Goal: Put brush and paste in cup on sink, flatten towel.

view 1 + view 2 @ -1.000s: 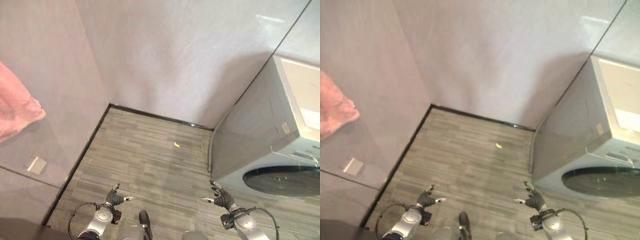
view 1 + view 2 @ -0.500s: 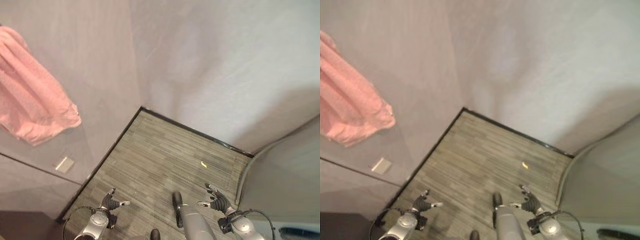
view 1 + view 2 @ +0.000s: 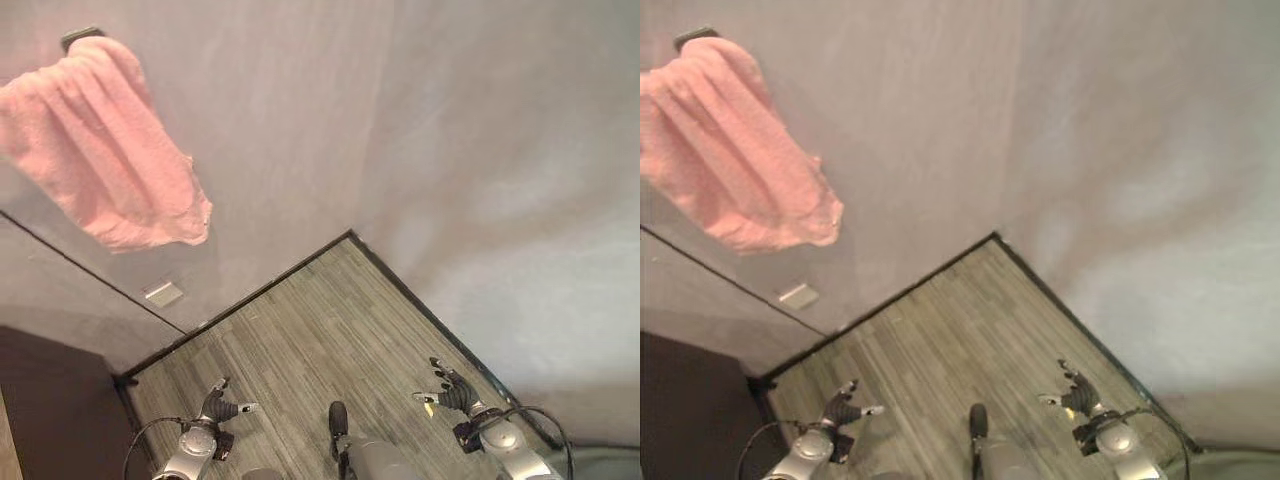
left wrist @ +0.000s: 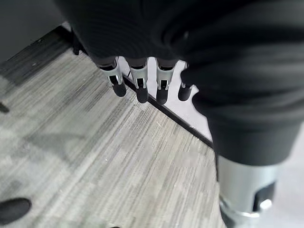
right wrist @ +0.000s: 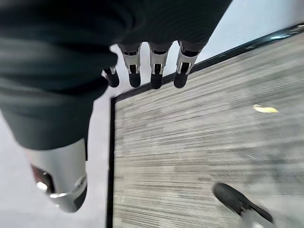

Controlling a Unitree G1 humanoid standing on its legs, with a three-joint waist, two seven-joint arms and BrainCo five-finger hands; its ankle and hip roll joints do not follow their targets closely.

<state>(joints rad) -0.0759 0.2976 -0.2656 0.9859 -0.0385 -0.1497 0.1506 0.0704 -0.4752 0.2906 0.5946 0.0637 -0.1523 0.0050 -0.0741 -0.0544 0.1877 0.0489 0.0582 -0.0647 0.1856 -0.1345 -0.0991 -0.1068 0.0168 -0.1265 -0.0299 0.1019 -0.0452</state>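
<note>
The pink towel (image 3: 105, 145) hangs bunched from a dark wall hook (image 3: 80, 37), high on the left wall. It looks soft, light and limp, best taken by its lower hem. No cup, brush or paste is visible. The left robot hand (image 3: 224, 404) and right robot hand (image 3: 446, 393) hang low over the floor (image 3: 320, 330), fingers relaxed apart, holding nothing.

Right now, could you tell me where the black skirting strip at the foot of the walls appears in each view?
Left eye view: the black skirting strip climbs from lower left to the room corner, then descends right.
Right eye view: the same bent line.
Left wrist view: a diagonal just past the left hand.
Right wrist view: beyond the right hand, bending at the corner.
Shared landmark: the grey plank floor.
</note>
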